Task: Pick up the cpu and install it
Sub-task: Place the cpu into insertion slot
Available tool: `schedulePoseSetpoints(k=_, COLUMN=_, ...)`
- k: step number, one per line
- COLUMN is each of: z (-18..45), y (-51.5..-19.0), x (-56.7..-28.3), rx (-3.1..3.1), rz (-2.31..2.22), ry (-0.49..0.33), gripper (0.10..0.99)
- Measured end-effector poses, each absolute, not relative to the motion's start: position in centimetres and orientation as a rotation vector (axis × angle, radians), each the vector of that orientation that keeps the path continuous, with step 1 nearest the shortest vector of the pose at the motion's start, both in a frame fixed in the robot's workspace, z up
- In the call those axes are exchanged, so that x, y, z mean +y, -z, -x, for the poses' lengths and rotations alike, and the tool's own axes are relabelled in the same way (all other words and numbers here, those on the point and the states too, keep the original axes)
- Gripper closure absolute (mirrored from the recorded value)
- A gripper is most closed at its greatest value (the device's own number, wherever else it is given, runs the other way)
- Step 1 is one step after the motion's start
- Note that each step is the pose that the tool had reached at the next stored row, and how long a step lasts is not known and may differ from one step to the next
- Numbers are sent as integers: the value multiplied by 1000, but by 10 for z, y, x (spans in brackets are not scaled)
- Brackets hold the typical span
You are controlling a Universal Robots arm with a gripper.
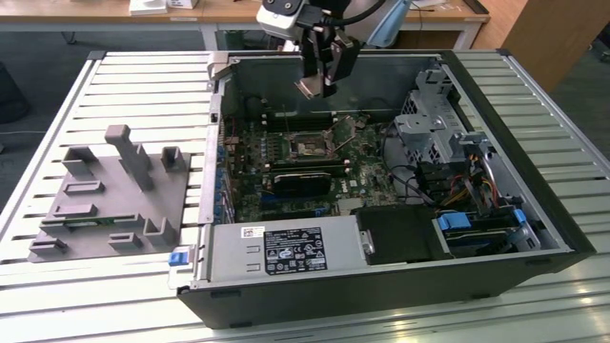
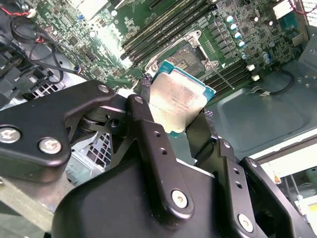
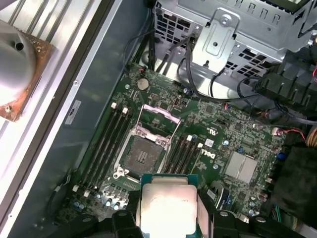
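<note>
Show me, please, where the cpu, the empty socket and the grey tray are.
cpu [image 2: 181, 101]: second wrist view, middle of its silver top.
socket [image 3: 145, 154]: first wrist view, its dark open middle.
grey tray [image 1: 186, 193]: exterior view, bare part of its base.

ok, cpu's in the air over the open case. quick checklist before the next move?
1. Grip: the gripper is shut on the cpu by two opposite edges: ok.
2. Socket open, with its metal frame swung up: ok.
3. Socket bed free of loose parts: ok.
4. cpu lined up over the socket: cannot tell. It hangs well above the motherboard.
5. cpu corner marks matched to the socket: cannot tell.
</note>
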State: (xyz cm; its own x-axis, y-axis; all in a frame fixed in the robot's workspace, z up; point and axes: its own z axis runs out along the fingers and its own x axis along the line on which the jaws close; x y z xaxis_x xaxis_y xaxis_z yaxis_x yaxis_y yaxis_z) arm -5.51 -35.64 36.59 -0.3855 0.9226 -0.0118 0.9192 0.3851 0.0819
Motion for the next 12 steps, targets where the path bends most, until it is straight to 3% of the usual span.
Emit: schedulePoseSetpoints(k=12, z=55, y=-365, x=-355, rx=2467, rz=-1846, ry=-90, gripper=549)
